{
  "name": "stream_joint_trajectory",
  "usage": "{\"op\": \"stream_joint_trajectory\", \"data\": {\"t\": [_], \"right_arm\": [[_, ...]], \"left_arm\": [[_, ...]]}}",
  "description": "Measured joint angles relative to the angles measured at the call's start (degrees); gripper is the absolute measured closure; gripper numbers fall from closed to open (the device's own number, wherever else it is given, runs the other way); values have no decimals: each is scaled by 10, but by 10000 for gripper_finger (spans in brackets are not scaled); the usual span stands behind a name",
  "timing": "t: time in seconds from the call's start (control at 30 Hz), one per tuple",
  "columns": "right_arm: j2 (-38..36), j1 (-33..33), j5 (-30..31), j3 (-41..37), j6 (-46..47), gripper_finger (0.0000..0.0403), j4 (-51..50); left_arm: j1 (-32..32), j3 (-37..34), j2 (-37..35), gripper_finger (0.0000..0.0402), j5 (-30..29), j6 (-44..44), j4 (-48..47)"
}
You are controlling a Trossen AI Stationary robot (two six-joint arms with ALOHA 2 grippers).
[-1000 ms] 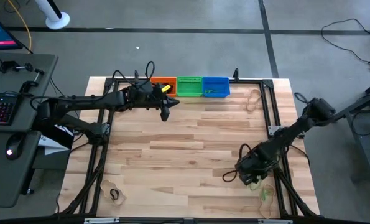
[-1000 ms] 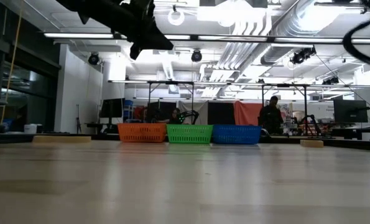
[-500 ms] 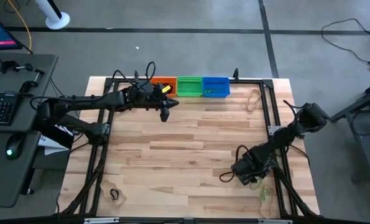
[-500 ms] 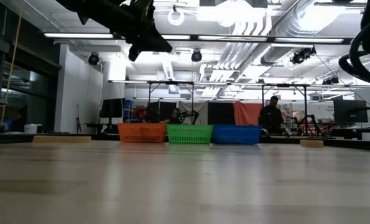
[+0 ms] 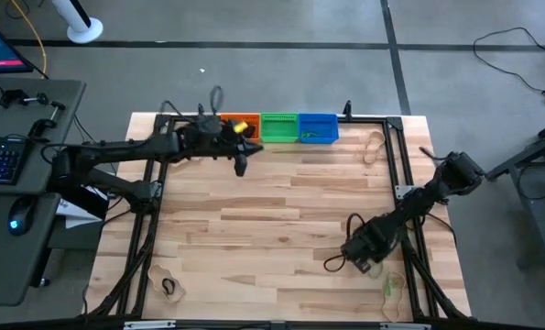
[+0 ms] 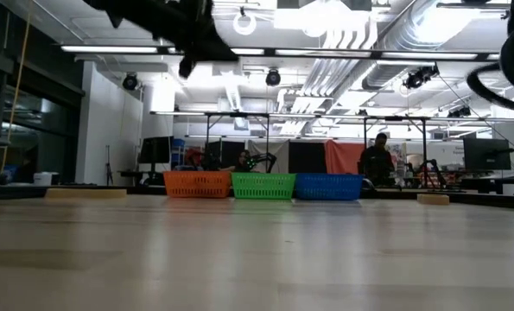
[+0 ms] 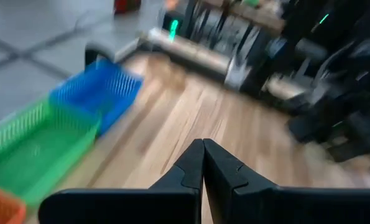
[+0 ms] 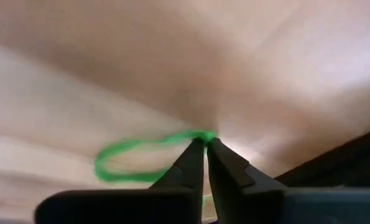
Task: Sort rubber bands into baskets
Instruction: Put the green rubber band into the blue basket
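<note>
Spanning pale planks, the table (image 5: pixel 254 220) fronts a ceiling-lit workshop.

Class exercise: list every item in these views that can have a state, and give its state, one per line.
Right gripper: shut on the green rubber band, low over the table's near right.
Left gripper: shut, empty, raised near the baskets.
Orange basket: upright, contents unseen.
Green basket: upright, contents unseen.
Blue basket: upright, a thin green band inside.
Black rubber band: lying loose, near left corner.

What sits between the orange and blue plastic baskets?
The green plastic basket, set between the orange plastic basket and the blue plastic basket in one row at the table's far edge. Both high and low views show it.
</note>
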Motion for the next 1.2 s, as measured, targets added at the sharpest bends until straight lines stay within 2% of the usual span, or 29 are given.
{"op": "stream_joint_trajectory", "data": {"t": [0.17, 0.33, 0.47, 0.57, 0.7, 0.9, 1.1, 1.2], "right_arm": [[-37, -40, 89, 80, -92, 402, -101], [-55, -161, 197, 158, -214, 403, -111], [-55, -240, 206, 194, -317, 403, -115], [-55, -253, 172, 191, -323, 403, -144], [-55, -215, 112, 158, -251, 402, -147], [-55, -91, 72, 108, -68, 385, -93], [-56, -4, 55, 78, 113, 292, -58], [-56, 25, 50, 45, 185, 235, 12]], "left_arm": [[6, 46, -47, 401, 0, 52, 8], [13, 74, -82, 402, -5, 64, 7], [15, 76, -104, 402, -6, 44, -2], [15, 75, -114, 402, -6, 31, -25], [14, 75, -115, 402, -6, 21, -68], [14, 75, -103, 402, -6, 30, -83], [15, 75, -101, 401, -6, 39, -82], [15, 75, -101, 401, -6, 44, -83]]}}
